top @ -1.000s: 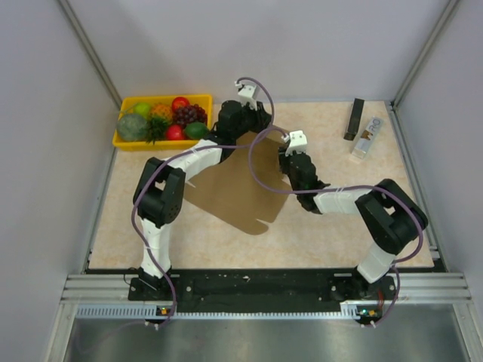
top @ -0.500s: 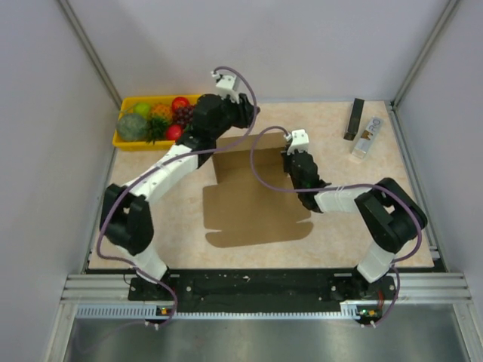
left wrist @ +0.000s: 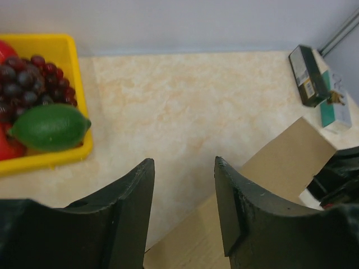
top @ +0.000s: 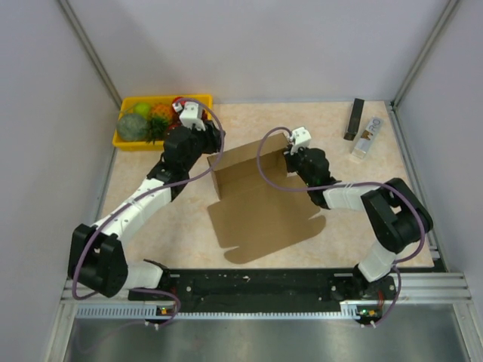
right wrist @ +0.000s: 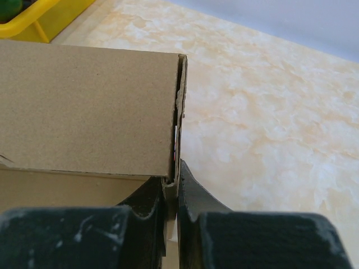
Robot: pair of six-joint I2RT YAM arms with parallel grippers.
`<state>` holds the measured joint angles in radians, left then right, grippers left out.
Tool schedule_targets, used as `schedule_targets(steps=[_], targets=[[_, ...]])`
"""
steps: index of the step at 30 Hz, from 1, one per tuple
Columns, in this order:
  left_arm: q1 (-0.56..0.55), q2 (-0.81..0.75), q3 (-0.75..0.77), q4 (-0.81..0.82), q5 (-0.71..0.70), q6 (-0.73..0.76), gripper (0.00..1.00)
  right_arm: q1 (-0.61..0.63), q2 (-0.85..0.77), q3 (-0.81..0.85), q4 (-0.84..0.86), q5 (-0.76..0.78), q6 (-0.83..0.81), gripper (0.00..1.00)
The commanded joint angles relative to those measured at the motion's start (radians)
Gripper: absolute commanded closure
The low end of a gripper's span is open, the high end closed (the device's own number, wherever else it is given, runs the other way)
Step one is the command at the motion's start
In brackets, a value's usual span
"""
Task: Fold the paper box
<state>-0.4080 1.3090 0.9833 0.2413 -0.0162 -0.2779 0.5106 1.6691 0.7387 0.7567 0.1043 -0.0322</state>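
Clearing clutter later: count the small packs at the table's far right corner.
2. A dark pack lies farther back; a pale pack lies just right of it, slightly nearer the front. Nothing covers that corner, so none seems hidden.

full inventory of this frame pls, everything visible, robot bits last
paper box: 1, plain brown, mid-table, far panel raised upright
yellow tray: 1, yellow, far left corner of the table
fruit: several, green, red, dark purple grapes, orange, in the yellow tray
dark box: 1, black, far right of the table
pale box: 1, whitish with teal, just right of the dark box
table: 1, beige marbled, under everything
arms: 2, black and white with purple cables, bases at the near edge
left claw: 1, black, open and empty, above the paper box's far left corner
right claw: 1, black, shut on the right end of the raised panel
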Motion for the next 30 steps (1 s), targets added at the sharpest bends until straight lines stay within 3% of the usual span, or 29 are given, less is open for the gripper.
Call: schedule_targets(steps=[1, 8, 11, 15, 23, 30], targets=[[0.011, 0.021, -0.028, -0.007, 0.04, -0.033, 0.48, -0.007, -0.032, 0.008, -0.042, -0.149, -0.043, 1.0], [0.011, 0.09, -0.029, -0.007, 0.223, -0.093, 0.55, -0.007, -0.012, 0.034, -0.062, -0.137, -0.064, 0.96], [0.011, 0.102, -0.038, 0.0, 0.292, -0.151, 0.6, 0.002, 0.004, 0.062, -0.083, -0.109, -0.058, 1.0], [0.009, 0.105, -0.074, 0.056, 0.355, -0.26, 0.63, 0.077, 0.029, 0.065, -0.042, 0.185, -0.109, 1.0], [-0.012, 0.11, -0.115, 0.104, 0.459, -0.388, 0.65, 0.155, 0.112, 0.114, -0.017, 0.463, -0.129, 1.0], [-0.011, 0.049, -0.091, 0.067, 0.415, -0.313, 0.65, 0.155, 0.092, 0.093, -0.017, 0.385, -0.143, 1.0]])
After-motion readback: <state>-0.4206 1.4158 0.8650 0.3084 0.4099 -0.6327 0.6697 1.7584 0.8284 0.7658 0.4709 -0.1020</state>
